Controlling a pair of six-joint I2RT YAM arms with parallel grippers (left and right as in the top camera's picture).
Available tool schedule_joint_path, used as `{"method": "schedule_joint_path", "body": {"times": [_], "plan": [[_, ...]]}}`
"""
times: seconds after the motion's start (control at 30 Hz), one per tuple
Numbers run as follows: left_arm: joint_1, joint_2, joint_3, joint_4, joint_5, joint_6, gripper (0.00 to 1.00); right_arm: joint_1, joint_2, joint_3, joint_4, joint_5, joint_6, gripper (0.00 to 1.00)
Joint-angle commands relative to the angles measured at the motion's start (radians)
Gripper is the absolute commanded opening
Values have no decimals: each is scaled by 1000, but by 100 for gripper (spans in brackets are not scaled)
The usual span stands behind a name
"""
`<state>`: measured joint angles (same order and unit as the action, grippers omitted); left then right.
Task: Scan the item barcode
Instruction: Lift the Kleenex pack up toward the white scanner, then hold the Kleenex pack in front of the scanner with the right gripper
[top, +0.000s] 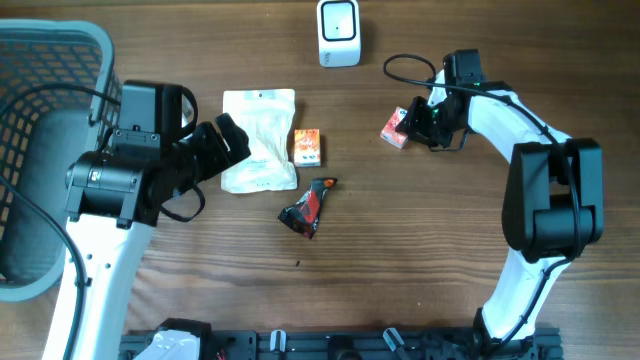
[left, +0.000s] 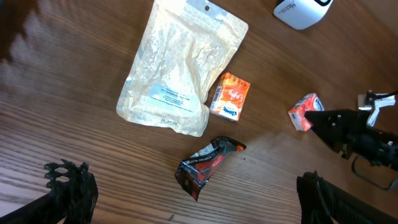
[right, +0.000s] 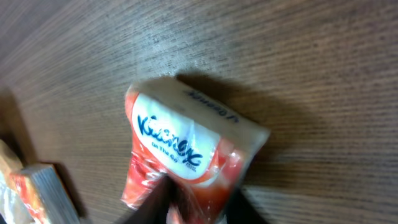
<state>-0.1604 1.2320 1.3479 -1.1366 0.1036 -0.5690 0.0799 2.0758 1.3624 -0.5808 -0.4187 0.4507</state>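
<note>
Right end effector (right: 196, 204) pinches tissue pack (right: 186, 140) (Kleenex On The Go).

Basket (top: 40, 150) at the table (top: 420, 260)'s left edge, scanner (top: 338, 32) at far edge; box (top: 307, 146) seemingly touches the right side of the pouch (top: 258, 138); wrapper (top: 308, 207) before them, tissue pack (top: 395, 127) rightward.

Matt wood-grain worktop (top: 420, 250) under mostly shiny plastic packaging.
The tissue pack (right: 186, 155) is wrapped in glossy, wrinkled red-and-white film. The pale pouch (top: 258, 140) is crinkled plastic with a soft sheen, and the dark wrapper (top: 308, 207) is crumpled and shiny. The scanner (top: 338, 32) has a smooth white plastic shell. The basket (top: 60, 40) is matt grey plastic mesh.
</note>
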Motion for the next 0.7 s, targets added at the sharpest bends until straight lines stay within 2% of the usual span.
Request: {"method": "schedule_joint_path", "body": {"times": [0.0, 0.07, 0.33, 0.47, 0.5, 0.57, 0.67], "plan": [[5, -2, 9, 2, 11, 15, 100, -1, 13, -13, 16, 28, -6, 5], [5, -2, 9, 2, 11, 15, 100, -1, 13, 16, 6, 18, -16, 5], [5, -2, 9, 2, 11, 15, 100, 0, 11, 312, -42, -312, -296, 5], [5, -2, 9, 2, 11, 15, 100, 0, 11, 360, 56, -718, -446, 5], [5, -2, 9, 2, 11, 15, 100, 0, 11, 360, 65, -761, -459, 5], [5, -2, 9, 2, 11, 15, 100, 2, 11, 360, 87, -784, -420, 4], [5, -2, 9, 2, 11, 15, 100, 3, 11, 360, 165, -740, -231, 5]]}}
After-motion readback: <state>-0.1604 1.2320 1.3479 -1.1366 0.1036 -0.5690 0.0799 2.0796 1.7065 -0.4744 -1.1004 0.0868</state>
